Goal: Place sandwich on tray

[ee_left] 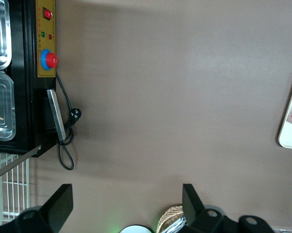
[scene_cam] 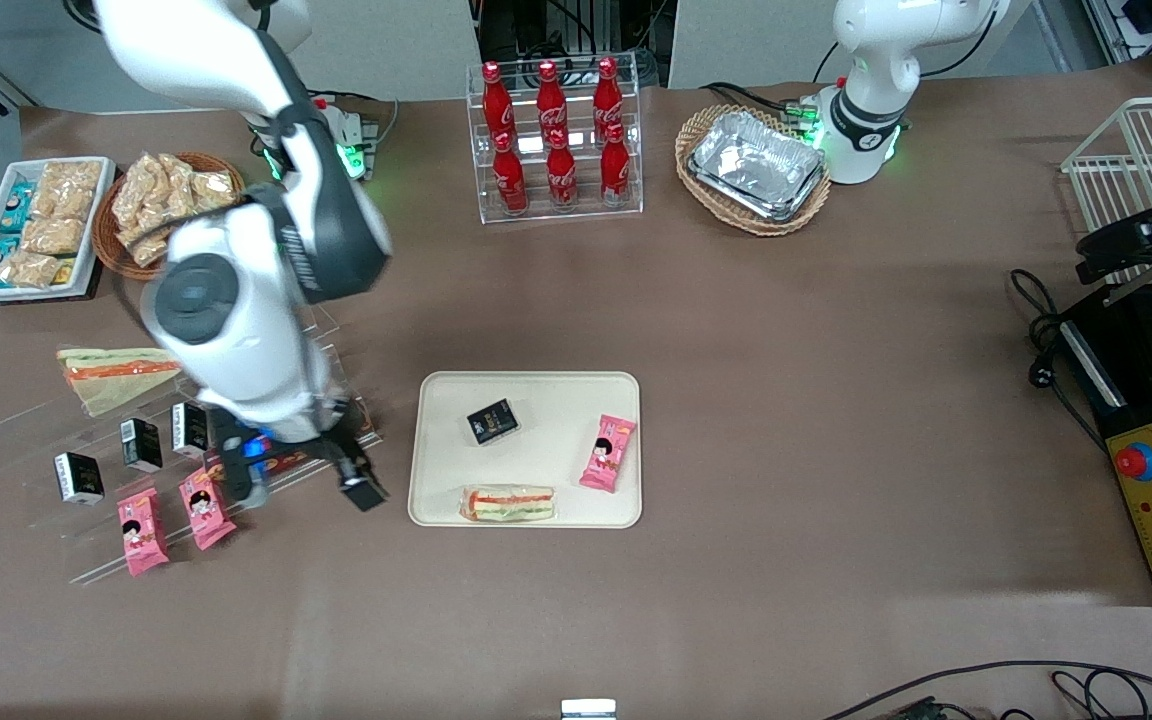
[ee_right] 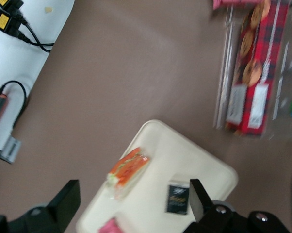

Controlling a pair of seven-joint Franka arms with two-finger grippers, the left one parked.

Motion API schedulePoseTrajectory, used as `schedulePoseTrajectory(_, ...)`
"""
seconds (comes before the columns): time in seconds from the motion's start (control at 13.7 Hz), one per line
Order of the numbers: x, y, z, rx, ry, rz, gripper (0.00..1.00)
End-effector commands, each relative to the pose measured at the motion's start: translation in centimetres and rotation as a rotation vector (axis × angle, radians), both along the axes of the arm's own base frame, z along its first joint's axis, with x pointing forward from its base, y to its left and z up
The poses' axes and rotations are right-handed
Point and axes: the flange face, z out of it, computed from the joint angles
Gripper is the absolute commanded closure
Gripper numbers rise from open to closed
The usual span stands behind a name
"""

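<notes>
The sandwich (scene_cam: 507, 503) lies flat on the cream tray (scene_cam: 556, 470), close to the tray's edge nearest the front camera. Its red-orange and green layers show along the cut side. My right gripper (scene_cam: 301, 485) hangs open and empty beside the tray, toward the working arm's end of the table, over a clear display stand. The right wrist view shows the sandwich (ee_right: 128, 171) on the tray (ee_right: 185, 155), with the open gripper (ee_right: 134, 204) above them and nothing between its fingers.
A black box (scene_cam: 492, 421) and a pink packet (scene_cam: 607, 452) share the tray. A paler wedge (scene_cam: 116, 375), black boxes and pink packets sit on the clear stand (scene_cam: 86, 500). A cola rack (scene_cam: 554, 140), foil trays in a basket (scene_cam: 754, 165) and a snack bin (scene_cam: 36, 225) stand farther from the camera.
</notes>
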Motion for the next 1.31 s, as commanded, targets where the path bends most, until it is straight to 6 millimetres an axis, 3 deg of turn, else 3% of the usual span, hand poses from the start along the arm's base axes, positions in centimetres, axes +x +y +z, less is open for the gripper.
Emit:
schedulePoseTrajectory(0.0, -1.4, -6.6, 3.2, 0.0, 0.064, 0.349, 0.0)
schedulePoseTrajectory(0.37, -1.8, -19.8, 7.1, 0.009, 0.049, 0.722, 0.0)
schedulePoseTrajectory(0.51, -2.6, -22.9, 9.2, 0.003, 0.017, 0.728, 0.0)
schedulePoseTrajectory(0.66, -4.0, -26.6, 9.1, 0.041, 0.095, 0.687, 0.0)
schedulePoseTrajectory(0.88, -6.7, -29.3, 12.8, 0.009, 0.085, 0.775, 0.0)
schedulePoseTrajectory(1.02, -8.3, -29.8, 14.7, -0.023, 0.101, 0.786, 0.0)
schedulePoseTrajectory(1.24, -9.8, -30.7, 15.9, -0.042, 0.105, 0.782, 0.0)
